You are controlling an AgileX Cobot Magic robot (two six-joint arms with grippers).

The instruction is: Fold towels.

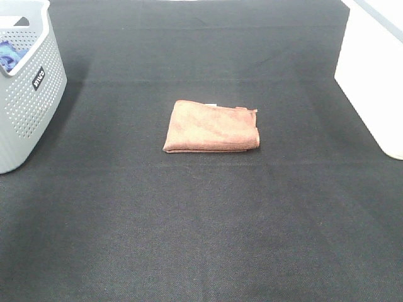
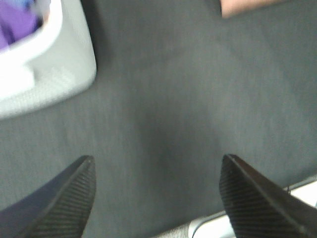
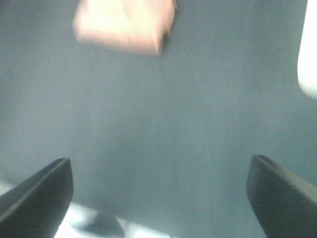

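We see the reddish-brown towel (image 1: 211, 127) lying folded into a compact rectangle in the middle of the black mat (image 1: 201, 226), a small white tag (image 1: 210, 102) peeking out at its far edge. The left gripper (image 2: 156, 198) has its jaws partly open over bare mat, clutching nothing; the towel's corner (image 2: 247, 7) is just in shot. The right gripper (image 3: 161, 198) gapes wide, empty, with the towel (image 3: 124, 25) blurred well ahead of it. Far left sits the grey perforated basket (image 1: 31, 100) with a blue cloth (image 1: 9, 55) inside; a white box (image 1: 371, 75) stands far right.
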